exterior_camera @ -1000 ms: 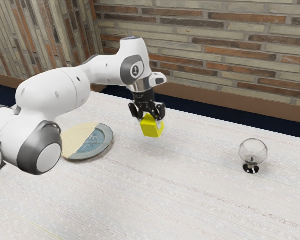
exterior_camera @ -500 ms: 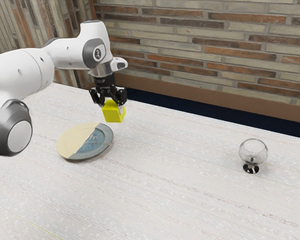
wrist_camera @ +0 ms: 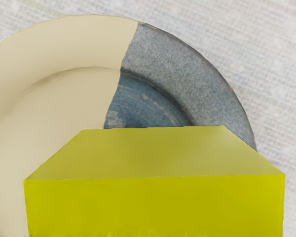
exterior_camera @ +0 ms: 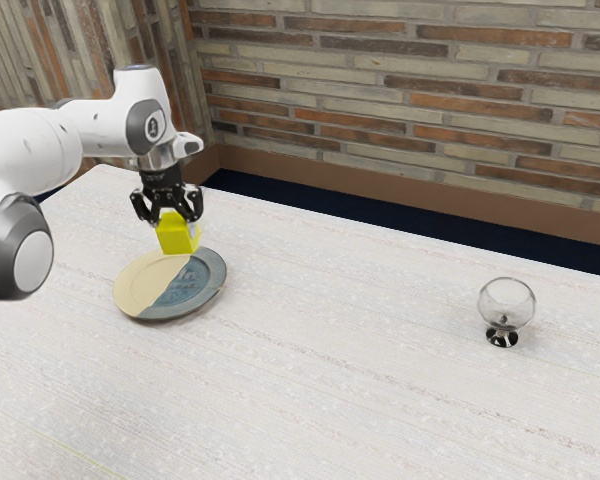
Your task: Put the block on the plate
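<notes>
My gripper points down near the far edge of the plate, shut on the yellow block with a finger on either side. The block looks raised off the table, and its lower edge overlaps the plate's far rim in the exterior view. In the wrist view the block looms large just under the hand and hides part of the plate, which is half cream and half blue-grey.
A clear round glass on a dark foot stands toward the exterior view's right, well away from the plate. The white table ends at the far side before a brick wall.
The arm has swung toward the exterior view's left, carrying the yellow block from beyond the plate's right side to the plate's far rim. Plate and glass have stayed where they were.
</notes>
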You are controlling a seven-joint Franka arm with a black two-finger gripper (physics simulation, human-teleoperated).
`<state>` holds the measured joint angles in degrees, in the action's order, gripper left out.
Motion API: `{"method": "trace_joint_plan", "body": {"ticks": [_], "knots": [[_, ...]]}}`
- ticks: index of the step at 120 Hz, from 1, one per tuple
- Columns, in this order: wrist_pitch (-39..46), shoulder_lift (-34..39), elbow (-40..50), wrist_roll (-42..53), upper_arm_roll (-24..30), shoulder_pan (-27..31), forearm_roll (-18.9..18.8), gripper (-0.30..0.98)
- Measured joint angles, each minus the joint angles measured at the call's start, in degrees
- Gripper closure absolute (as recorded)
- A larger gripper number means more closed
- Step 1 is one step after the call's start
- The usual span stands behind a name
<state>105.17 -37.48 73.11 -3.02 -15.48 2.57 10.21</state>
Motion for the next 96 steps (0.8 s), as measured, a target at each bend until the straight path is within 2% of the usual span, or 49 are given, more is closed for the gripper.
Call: {"method": "trace_joint_plan", "body": {"ticks": [28,62,96], "knots": [[3.9,-0.2,5.0,-0.4,0.0,1.0,0.4,0.34],[7.3,-3.4,5.8,-0.9,0.0,2.4,0.5,0.33],[8.0,-3.0,5.8,-0.7,0.2,2.5,0.4,0.1]]}}
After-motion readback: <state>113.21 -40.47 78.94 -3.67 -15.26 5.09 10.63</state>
